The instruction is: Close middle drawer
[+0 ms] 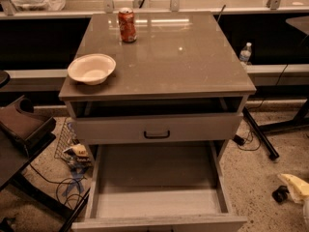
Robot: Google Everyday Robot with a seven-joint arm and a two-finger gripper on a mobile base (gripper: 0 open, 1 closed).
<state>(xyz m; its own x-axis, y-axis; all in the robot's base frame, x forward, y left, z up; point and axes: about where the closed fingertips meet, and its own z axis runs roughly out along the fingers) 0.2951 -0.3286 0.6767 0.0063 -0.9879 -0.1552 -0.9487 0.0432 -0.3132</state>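
Observation:
The middle drawer (157,180) stands pulled far out of the cabinet toward the camera. Its grey-brown floor and pale side walls show, and it holds nothing. Its front panel (159,223) lies along the bottom edge of the view, and its handle is hidden. Above it, the top drawer (193,127) with a black bar handle (156,135) stands slightly out. My gripper (293,186) shows as a pale yellow-white part low at the right edge, over the floor, well right of the open drawer and apart from it.
On the cabinet's glossy top (183,57) stand a white bowl (91,68) at the left edge and a red soda can (127,25) at the back. A water bottle (245,53) stands to the right behind. A dark chair (21,129) and cables (72,178) are at the left.

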